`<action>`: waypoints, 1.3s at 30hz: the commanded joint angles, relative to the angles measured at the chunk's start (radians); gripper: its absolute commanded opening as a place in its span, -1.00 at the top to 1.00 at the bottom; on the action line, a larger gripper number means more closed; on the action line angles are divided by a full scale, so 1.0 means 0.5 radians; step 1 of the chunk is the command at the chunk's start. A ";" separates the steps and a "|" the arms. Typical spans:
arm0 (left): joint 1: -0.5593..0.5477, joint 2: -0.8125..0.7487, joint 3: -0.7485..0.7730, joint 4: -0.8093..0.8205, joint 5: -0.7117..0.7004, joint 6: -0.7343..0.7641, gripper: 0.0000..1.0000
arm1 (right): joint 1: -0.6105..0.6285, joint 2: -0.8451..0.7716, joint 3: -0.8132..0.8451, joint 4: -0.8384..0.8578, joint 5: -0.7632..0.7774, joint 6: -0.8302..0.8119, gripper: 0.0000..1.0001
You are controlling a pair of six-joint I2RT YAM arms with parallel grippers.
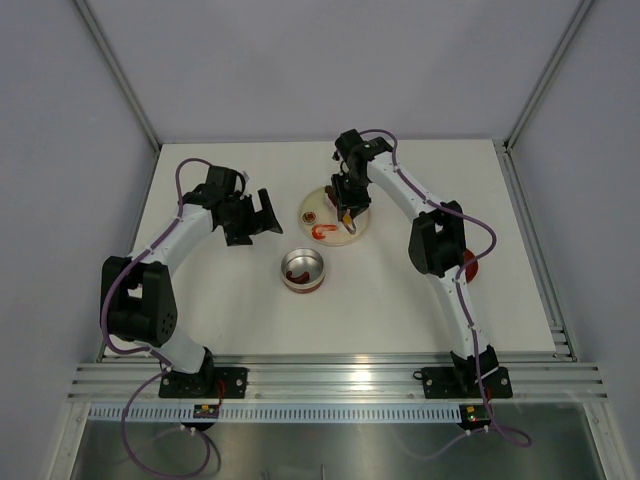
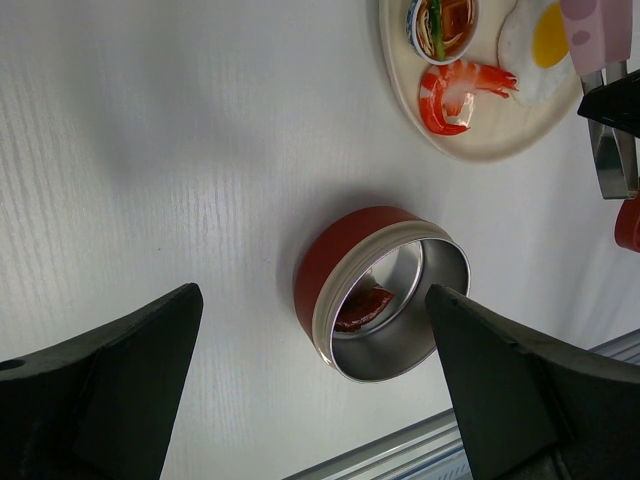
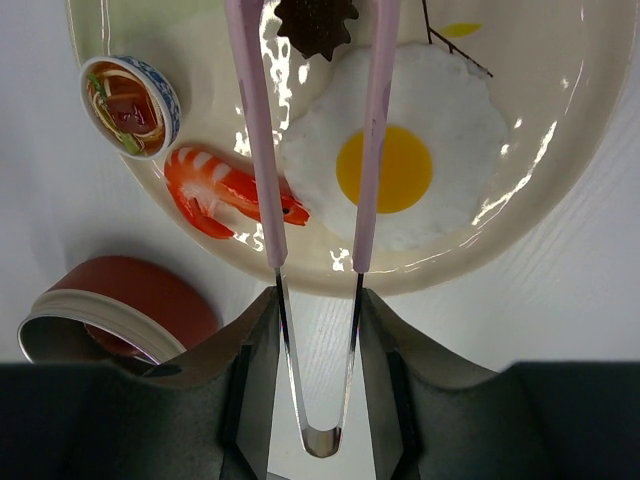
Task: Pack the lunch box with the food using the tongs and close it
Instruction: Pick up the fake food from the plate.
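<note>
White tabletop, pale grey walls around it; items as I read them from my station.

1. Lunch box (image 1: 303, 270): round metal tin with a red base, open, near the table's middle, just on the near side of the plate (image 3: 580, 140). One dark red-brown piece (image 2: 365, 303) lies inside.
2. Food on the plate: fried egg (image 3: 400, 160), shrimp (image 3: 225, 190), noodle bowl (image 3: 130, 103), and a dark scalloped piece (image 3: 315, 25) at the far side.
3. Tongs (image 3: 255, 130): pink arms parted, one crossing the shrimp, the other over the egg across the yolk. The tips run out of my wrist view.
4. Right gripper (image 3: 318, 330): clamped on the tongs' metal spring end.
5. Left gripper (image 2: 310, 300): spread wide, holding nothing, aimed at the tin and apart from it.
6. Red lid (image 1: 471, 266): part-hidden behind the right arm.

Handling note: I judge a pick from the plate is in hand. I would set both tips low, either side of one piece, before squeezing. The egg is flat and wide, so I would take it by an edge, lift straight, then swing to the tin.
</note>
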 commanded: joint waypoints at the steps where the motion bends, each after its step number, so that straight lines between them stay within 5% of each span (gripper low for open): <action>1: -0.005 -0.027 -0.010 0.029 -0.010 0.025 -0.98 | 0.024 0.012 0.080 -0.011 -0.046 0.027 0.15; 27: 0.011 -0.024 -0.010 0.023 -0.022 0.041 -0.98 | 0.021 0.163 0.291 -0.029 0.031 0.046 0.14; 35: 0.011 -0.024 -0.013 0.023 -0.019 0.041 -0.98 | 0.021 0.050 0.206 -0.008 0.056 0.033 0.51; 39: 0.014 -0.027 -0.010 0.023 -0.016 0.041 -0.98 | 0.024 -0.052 0.138 0.023 0.068 0.030 0.87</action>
